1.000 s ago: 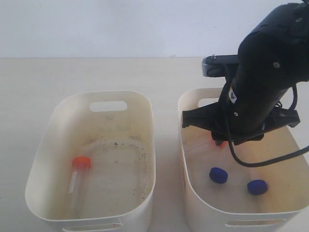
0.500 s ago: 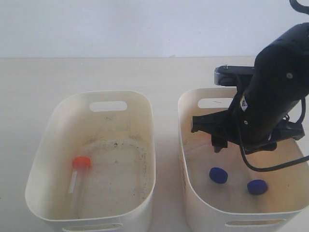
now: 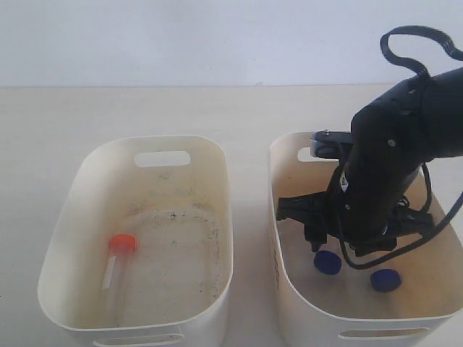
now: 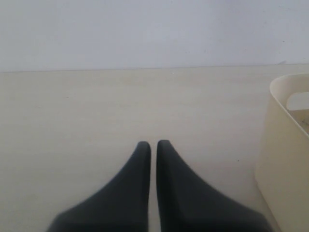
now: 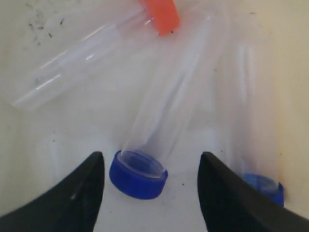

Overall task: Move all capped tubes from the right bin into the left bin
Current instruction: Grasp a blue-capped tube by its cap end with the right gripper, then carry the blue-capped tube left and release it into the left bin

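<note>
Our right gripper [image 5: 150,157], fingers apart, straddles a blue-capped tube [image 5: 164,106] in the right bin [image 3: 283,289]. We judge it light, stiff and slippery, best pinched mid-barrel. Left gripper [image 4: 153,144] closed, empty.

Bright, even, washed-out lighting; soft close-up blur.

Much of the right bin [image 3: 311,318] behind the arm [image 3: 394,155]; blue-capped tube [image 5: 263,186] partly behind the tool [image 5: 150,162]

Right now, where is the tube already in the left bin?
Exterior view: the orange-capped tube lies alone on the floor of the left bin, near its left wall.
</note>
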`<state>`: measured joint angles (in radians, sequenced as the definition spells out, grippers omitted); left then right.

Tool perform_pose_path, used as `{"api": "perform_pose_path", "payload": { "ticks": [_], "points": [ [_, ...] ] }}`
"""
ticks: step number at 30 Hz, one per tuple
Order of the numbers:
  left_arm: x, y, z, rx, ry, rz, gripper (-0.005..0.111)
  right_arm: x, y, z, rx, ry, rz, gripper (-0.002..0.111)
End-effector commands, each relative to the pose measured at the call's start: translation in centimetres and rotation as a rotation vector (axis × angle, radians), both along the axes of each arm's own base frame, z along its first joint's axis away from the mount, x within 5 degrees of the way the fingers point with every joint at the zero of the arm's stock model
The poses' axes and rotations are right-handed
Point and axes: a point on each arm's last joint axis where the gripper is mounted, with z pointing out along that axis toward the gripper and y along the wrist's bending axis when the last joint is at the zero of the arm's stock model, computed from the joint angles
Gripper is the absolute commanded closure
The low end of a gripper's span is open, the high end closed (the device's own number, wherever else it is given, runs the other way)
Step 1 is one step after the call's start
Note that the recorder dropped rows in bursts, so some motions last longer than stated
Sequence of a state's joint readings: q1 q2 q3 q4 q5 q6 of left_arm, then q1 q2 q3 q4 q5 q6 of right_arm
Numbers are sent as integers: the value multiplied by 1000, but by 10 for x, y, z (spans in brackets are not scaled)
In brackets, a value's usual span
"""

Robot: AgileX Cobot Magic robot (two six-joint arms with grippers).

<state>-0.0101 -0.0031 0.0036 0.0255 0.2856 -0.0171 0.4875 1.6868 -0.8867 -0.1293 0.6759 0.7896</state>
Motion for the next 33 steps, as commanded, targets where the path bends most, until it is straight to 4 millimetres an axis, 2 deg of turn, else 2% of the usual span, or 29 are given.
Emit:
{"api": "perform_pose_path", "payload": {
  "ticks": [1,11,13,16,17,23,33],
  "points": [
    [0,0,2,-15,-9,1,102,4,0,-5,10,-13,-21,53],
    [0,0,2,-15,-9,1,102,9,3,-37,-19,43,-13,54],
    [0,0,2,-15,-9,1,102,11,4,-38,-10,27,-9,65],
    [0,0,2,-15,-9,1,102,11,4,-38,-5,20,-8,101],
    [0,0,2,-15,-9,1,102,11,4,-35,-4,16,-9,108],
    [0,0,2,-15,-9,1,102,3,-2,3,6,-36,13,108],
    [0,0,2,-15,-9,1,102,-21,-15,83,96,-265,70,108]
  ]
}}
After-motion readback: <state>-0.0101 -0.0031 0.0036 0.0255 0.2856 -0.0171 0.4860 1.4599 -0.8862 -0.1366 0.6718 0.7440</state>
